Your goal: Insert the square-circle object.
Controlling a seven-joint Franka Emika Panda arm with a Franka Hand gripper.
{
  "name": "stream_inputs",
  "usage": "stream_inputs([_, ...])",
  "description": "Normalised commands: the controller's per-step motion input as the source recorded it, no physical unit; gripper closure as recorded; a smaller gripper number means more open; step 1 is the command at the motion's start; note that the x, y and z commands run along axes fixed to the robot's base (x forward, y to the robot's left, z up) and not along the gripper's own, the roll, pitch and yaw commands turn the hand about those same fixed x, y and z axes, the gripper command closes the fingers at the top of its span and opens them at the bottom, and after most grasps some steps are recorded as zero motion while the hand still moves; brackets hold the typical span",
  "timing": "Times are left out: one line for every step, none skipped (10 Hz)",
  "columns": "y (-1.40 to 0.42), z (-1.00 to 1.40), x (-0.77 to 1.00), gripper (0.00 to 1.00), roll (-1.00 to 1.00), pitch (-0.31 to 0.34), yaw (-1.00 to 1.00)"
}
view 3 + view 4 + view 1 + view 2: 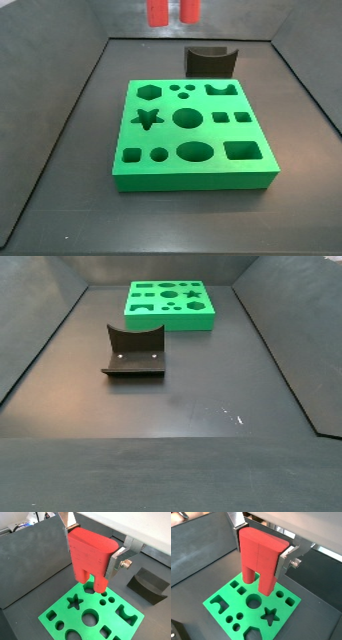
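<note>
My gripper [91, 559] is shut on the square-circle object [87, 547], a red block held upright with its two short legs pointing down. The silver fingers [115, 563] press on its two sides, as both wrist views show [261, 554]. The block [258, 549] hangs above the green board [83, 619], clear of it. The board [234, 604] has several shaped holes, among them a star, circles and squares. In a side view only the two red legs [158, 10] show, high above the far side of the board [194, 175]. In a side view the board [170, 318] lies at the far end, with the gripper out of view.
The dark fixture [134, 351], with a curved top edge, stands on the dark floor beside the board; it also shows in a side view [211, 60] and in a wrist view [150, 584]. Dark sloping walls [54, 110] enclose the floor.
</note>
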Motion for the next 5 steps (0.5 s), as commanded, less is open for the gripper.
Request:
stream_inputs([-0.69,-0.88,-0.23,1.00,0.00,-0.116,-0.46])
stream_inputs([-0.69,-0.87,-0.23,1.00,0.00,-0.116,-0.45])
stream_inputs([-0.74,-0.87,-0.22,1.00,0.00,-0.116,-0.42])
stream_inputs([-0.67,-0.92,-0.24,1.00,-0.02,-0.017,-0.39])
stream_inputs([-0.36,-0.72,-0.26,1.00,-0.03,0.000,-0.09])
